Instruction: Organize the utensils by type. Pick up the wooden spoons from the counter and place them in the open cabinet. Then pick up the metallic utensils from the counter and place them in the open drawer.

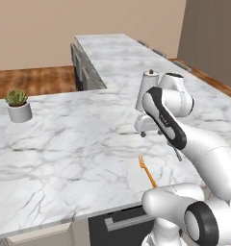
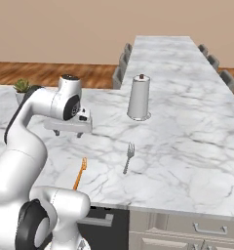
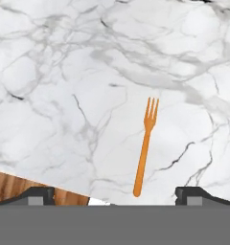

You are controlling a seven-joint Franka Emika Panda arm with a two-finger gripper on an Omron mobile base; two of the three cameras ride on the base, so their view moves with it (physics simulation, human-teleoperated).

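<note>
On the white marble counter lie two metallic utensils. A shiny orange-copper fork rests near the front edge, prongs pointing away from it, also seen as the orange fork. A dull grey steel fork lies to its right, in full view. My gripper hovers open above the counter, pointing down, with the orange fork below it and nothing between its fingers. The wooden spoons are out of view; cabinet and drawer fronts show below the counter.
A paper towel roll on a stand stands behind the forks. A small potted plant sits at the far left. The counter's front edge runs close to the fork's handle. A dark appliance front is below.
</note>
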